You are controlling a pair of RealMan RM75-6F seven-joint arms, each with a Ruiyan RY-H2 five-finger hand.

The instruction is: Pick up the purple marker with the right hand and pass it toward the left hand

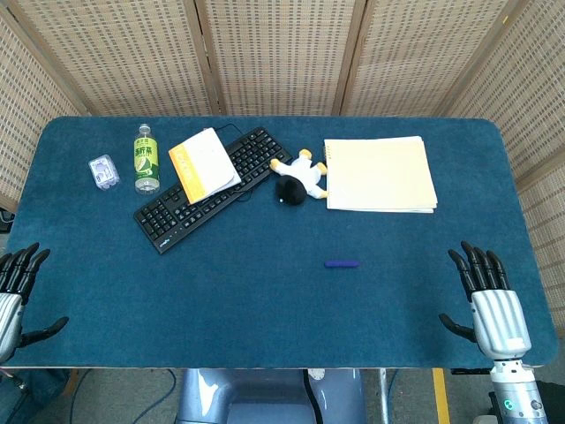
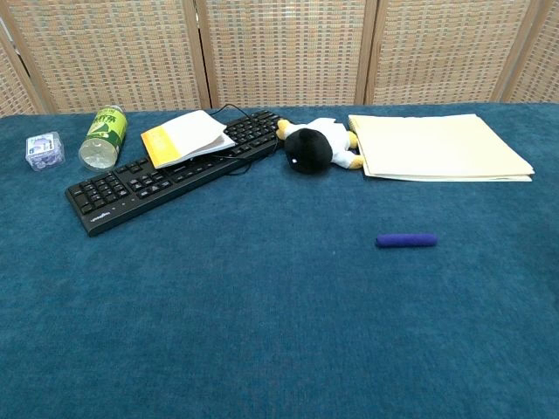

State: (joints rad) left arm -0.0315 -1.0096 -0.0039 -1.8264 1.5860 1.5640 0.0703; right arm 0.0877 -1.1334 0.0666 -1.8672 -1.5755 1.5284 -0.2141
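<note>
The purple marker (image 1: 341, 263) lies flat on the blue tabletop (image 1: 265, 309), lengthwise left to right, with nothing touching it. It sits in the nearer right part of the surface, in front of the pad of yellow paper (image 1: 380, 174) and well apart from it.

The right hand (image 1: 484, 296) is at the near right edge of the tabletop, palm down, fingers straight and spread, thumb out to the side. It holds nothing and is well clear of the marker. The left hand (image 1: 18, 291) is at the near left edge, partly cut off by the frame; its visible fingers are extended and apart, and it holds nothing. Neither hand appears in the chest view.

Toward the far side, a black keyboard (image 1: 212, 190) lies at an angle, with an orange-and-white booklet (image 1: 203, 163) resting across its upper part. A green-labelled bottle (image 1: 146, 159) lies just left of the keyboard, and a small clear plastic box (image 1: 103, 170) lies left of the bottle. A black, white and yellow plush toy (image 1: 298, 178) lies between the keyboard and the pad, touching the pad's left edge in the chest view. Woven screens (image 1: 282, 53) stand behind the tabletop.
</note>
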